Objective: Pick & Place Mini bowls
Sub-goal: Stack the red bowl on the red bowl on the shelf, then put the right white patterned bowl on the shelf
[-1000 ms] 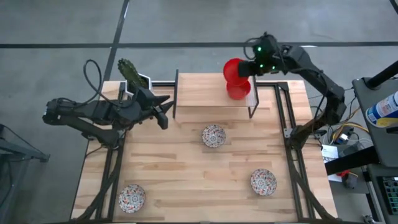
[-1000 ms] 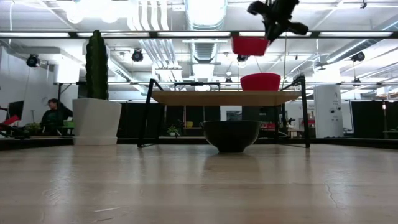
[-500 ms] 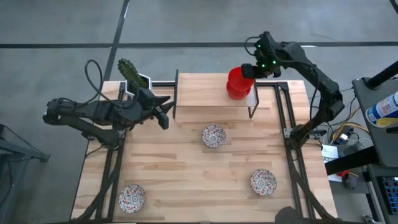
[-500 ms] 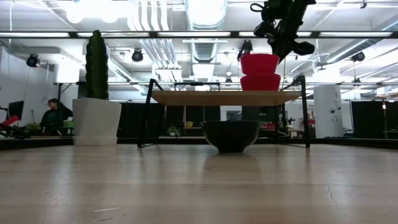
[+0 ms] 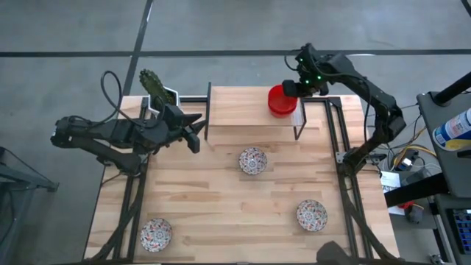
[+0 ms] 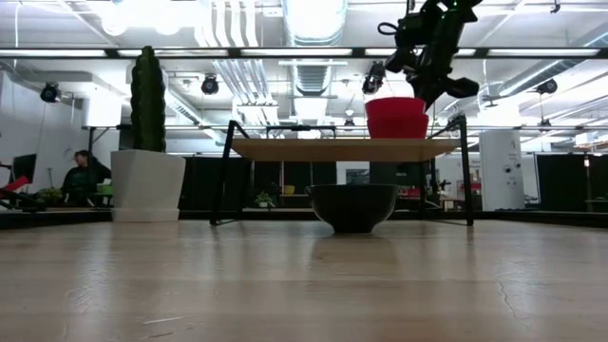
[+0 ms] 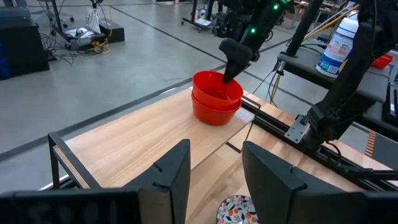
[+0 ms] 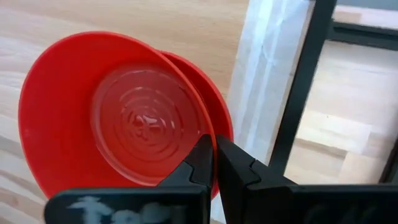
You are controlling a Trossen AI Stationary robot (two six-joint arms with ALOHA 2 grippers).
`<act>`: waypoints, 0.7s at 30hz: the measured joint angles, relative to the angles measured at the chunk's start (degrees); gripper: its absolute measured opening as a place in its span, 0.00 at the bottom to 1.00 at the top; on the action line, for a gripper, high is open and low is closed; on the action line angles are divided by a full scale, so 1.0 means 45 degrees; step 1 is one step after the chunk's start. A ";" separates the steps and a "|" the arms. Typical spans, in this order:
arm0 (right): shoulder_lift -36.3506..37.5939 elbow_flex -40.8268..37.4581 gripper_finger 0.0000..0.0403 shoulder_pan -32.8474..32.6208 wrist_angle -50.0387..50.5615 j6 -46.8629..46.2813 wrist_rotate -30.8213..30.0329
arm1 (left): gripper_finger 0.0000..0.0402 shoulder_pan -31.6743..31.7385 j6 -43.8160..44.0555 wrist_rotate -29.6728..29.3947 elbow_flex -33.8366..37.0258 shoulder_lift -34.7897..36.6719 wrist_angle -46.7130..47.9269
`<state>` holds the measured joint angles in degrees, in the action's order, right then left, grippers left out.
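Right gripper pinches rim of top red bowl, nested in other red bowl on shelf. Left gripper open, empty. Risk: letting go crooked tips stack off shelf edge.

No readable text, numbers or brand marks anywhere. Bottle at the high view's right edge has a blue and yellow label, lettering too small to read. Same bottle in the left wrist view, label still illegible. White smudged marking on the dark bar in the right wrist view, too blurred to make out as letters. Nothing printed on the desk. No signs legible in the room in the low view.
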<state>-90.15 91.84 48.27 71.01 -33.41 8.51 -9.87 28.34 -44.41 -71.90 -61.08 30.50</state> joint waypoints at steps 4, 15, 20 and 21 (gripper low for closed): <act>-0.0171 -0.0022 0.02 0.0000 0.0025 -0.0001 0.0029 | 0.35 0.0000 0.0046 0.0001 0.0000 0.0000 0.0000; 0.0008 -0.0021 0.27 -0.0185 0.0008 0.0367 -0.0257 | 0.35 -0.0010 0.0575 0.0025 0.0292 0.0000 0.0331; 0.0783 0.0036 0.45 -0.0675 -0.0012 0.0480 -0.0266 | 0.35 0.0029 0.0708 0.0130 0.0795 -0.0034 0.0581; 0.1042 0.0036 0.47 -0.0881 -0.0061 0.0517 -0.0365 | 0.35 0.0037 0.0754 0.0267 0.0943 -0.0039 0.0584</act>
<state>-85.46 92.01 44.31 70.74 -31.09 6.87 -9.70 31.73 -43.20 -67.65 -61.25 33.13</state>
